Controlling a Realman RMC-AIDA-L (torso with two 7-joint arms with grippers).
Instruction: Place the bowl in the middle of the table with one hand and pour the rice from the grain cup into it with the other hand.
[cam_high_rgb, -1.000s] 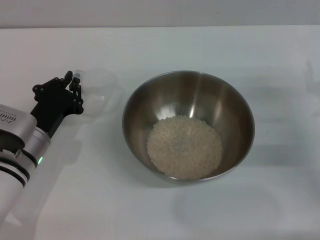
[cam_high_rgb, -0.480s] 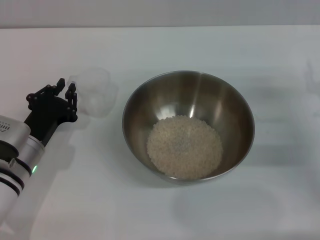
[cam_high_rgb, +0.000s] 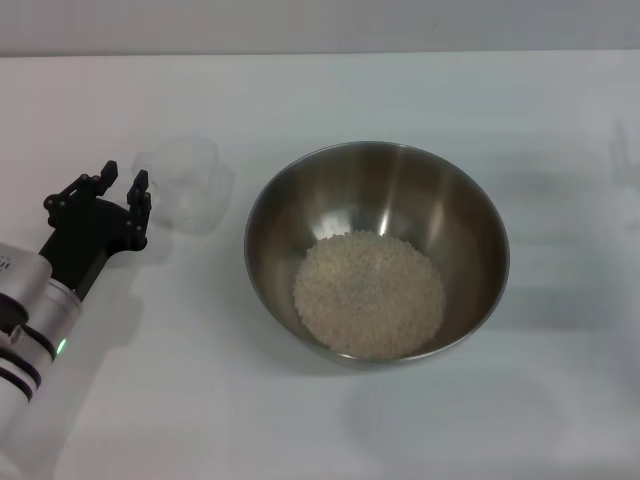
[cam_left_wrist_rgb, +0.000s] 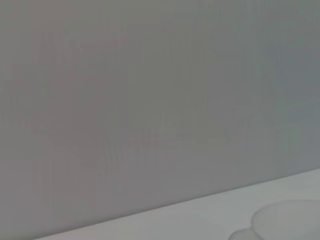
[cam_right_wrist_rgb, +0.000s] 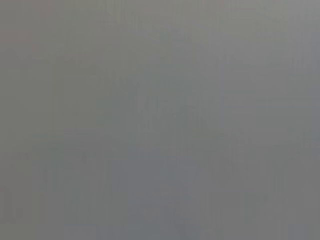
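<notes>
The steel bowl (cam_high_rgb: 377, 250) stands in the middle of the white table (cam_high_rgb: 330, 90), with a mound of rice (cam_high_rgb: 369, 293) in its bottom. Left of it the clear grain cup (cam_high_rgb: 186, 183) rests on the table, with no rice visible inside. My left gripper (cam_high_rgb: 122, 190) is open just left of the cup, apart from it, nothing between its fingers. The left wrist view shows the cup's rim (cam_left_wrist_rgb: 287, 222) and the table edge. My right gripper is out of view.
The table's far edge (cam_high_rgb: 320, 53) runs along the top of the head view. A faint clear object (cam_high_rgb: 627, 150) sits at the right border. The right wrist view shows only plain grey.
My left gripper has let go of the grain cup and drawn back toward the left and near side. The cup stays on the table.
</notes>
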